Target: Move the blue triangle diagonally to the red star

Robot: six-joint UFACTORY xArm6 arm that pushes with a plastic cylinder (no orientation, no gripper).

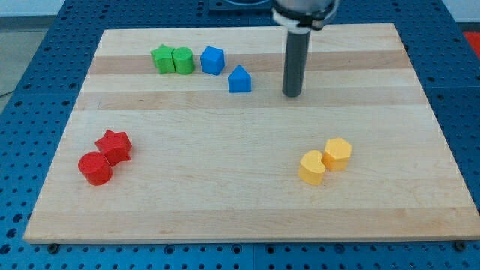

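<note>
The blue triangle (239, 79) lies on the wooden board (247, 187) near the view's top, a little left of centre. The red star (114, 145) sits at the view's lower left, touching a red round block (95, 168). My tip (292, 94) stands on the board to the right of the blue triangle, with a gap of about a block's width between them. It touches no block.
A blue cube (213, 59) sits up-left of the triangle. A green star (162, 58) and a green round block (183, 60) touch each other at the top left. Two yellow blocks (312, 167) (337, 153) touch at the lower right.
</note>
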